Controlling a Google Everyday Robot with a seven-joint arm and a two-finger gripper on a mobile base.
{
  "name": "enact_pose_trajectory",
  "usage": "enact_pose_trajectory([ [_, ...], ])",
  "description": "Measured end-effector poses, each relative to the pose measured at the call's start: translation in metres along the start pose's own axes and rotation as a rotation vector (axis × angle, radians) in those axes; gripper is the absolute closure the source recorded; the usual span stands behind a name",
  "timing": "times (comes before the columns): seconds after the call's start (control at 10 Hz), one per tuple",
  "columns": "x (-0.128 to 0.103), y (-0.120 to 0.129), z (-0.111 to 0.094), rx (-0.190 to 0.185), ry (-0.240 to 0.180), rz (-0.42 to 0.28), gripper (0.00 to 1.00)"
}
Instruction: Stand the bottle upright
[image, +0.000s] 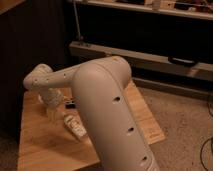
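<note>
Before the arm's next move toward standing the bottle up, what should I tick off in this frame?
1. Bottle found: ok, it is on the wooden table.
2. Bottle upright: not ok, it lies on its side.
3. Pincer near the work: ok, low over the table, left of the bottle in the picture.
4. Pincer open and empty: ok.
5. Pincer around the bottle: not ok, it sits beside it.
6. Which end holds the cap: cannot tell.
</note>
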Motion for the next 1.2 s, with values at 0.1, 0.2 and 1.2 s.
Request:
enact_pose_trajectory([
  [0.1, 0.0, -0.002, 0.003, -0.005, -0.016, 0.006, 0.2],
  [0.2, 0.0, -0.007, 0.007, -0.021, -0.039, 0.008, 0.2],
  [1.2, -0.008, -0.002, 0.041, -0.074, 0.025, -0.014, 0.2],
])
